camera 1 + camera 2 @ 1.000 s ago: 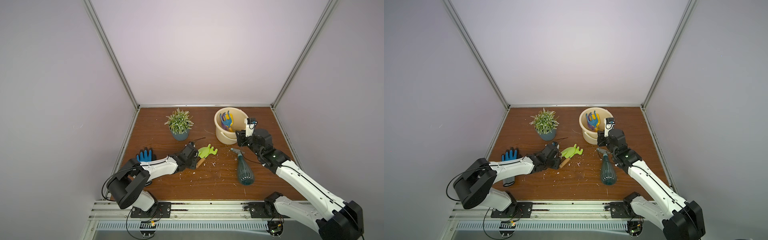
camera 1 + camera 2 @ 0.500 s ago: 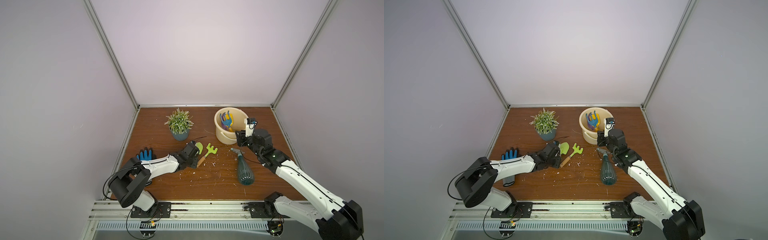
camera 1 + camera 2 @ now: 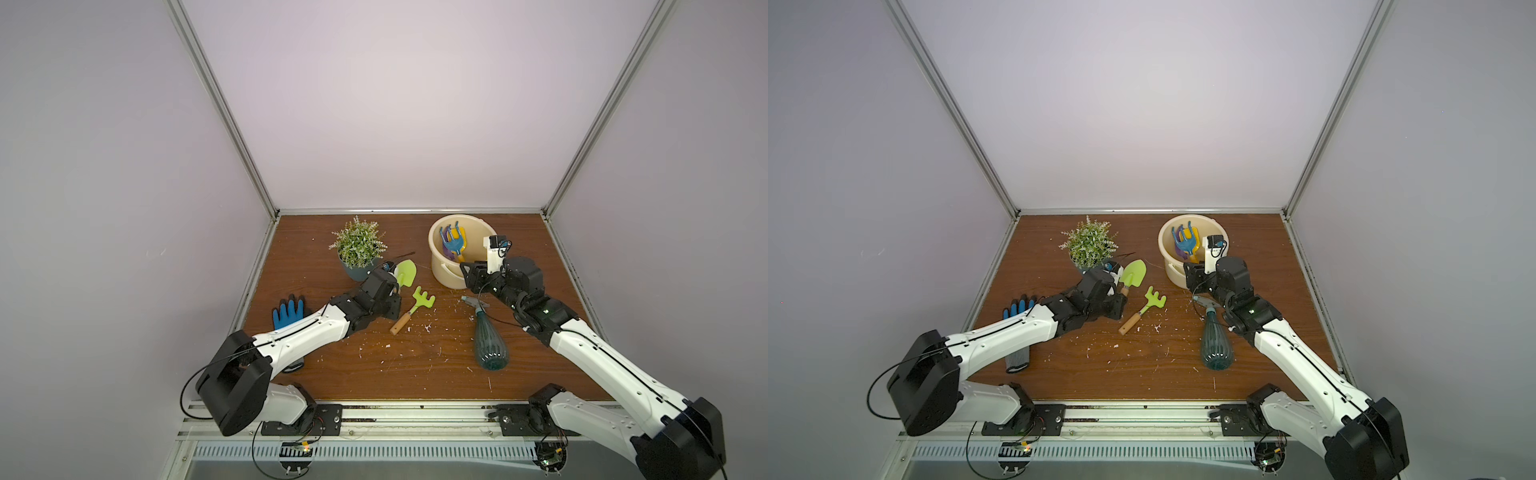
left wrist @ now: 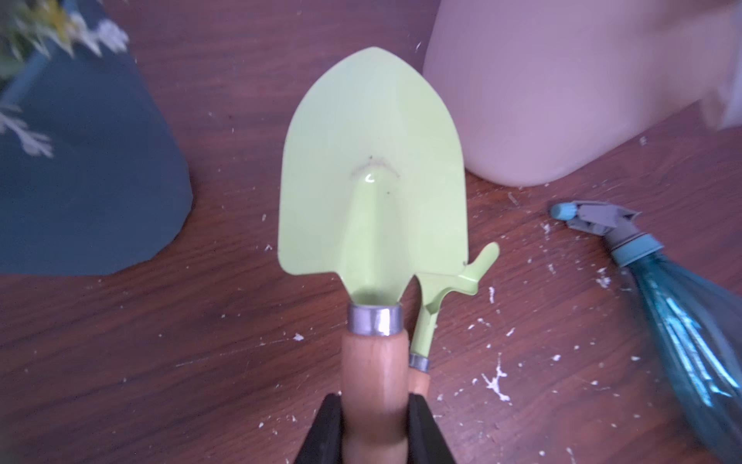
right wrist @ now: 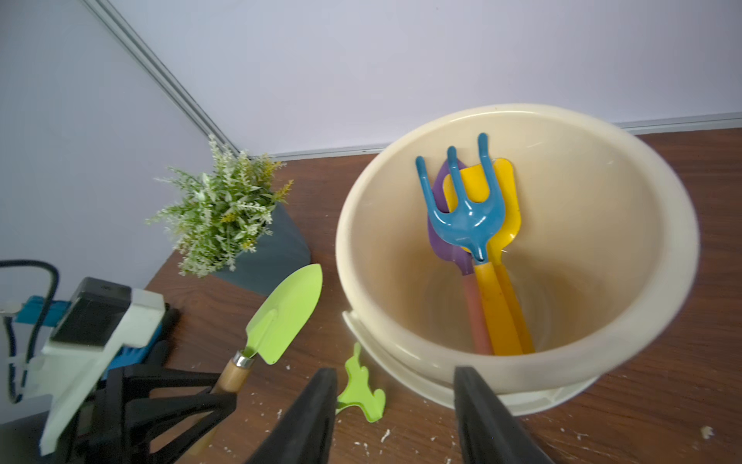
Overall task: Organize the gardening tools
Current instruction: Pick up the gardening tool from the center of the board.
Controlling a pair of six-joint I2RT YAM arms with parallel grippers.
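Note:
My left gripper (image 4: 375, 405) is shut on the wooden handle of a lime trowel (image 4: 373, 168). The trowel's blade (image 3: 406, 272) is raised off the table near the plant pot. A lime fork (image 3: 422, 300) with a wooden handle lies flat just beside it. The teal spray bottle (image 3: 490, 345) lies on its side, nozzle toward the cream bucket (image 3: 440, 266). Inside the bucket lean a blue fork (image 5: 461, 217), a yellow trowel (image 5: 506, 201) and a purple trowel (image 5: 439, 241). My right gripper (image 5: 395, 373) hovers open at the bucket's near side, holding nothing.
A potted plant (image 3: 358, 249) stands close to the left of the raised trowel. A blue glove (image 3: 289, 311) lies at the left edge, partly under my left arm. White crumbs (image 3: 424, 328) are scattered over the wooden table. Walls close in the left, back and right sides.
My left gripper has closed on the trowel's handle and lifted it away from the lime fork, blade toward the back. The right arm has stayed by the bucket.

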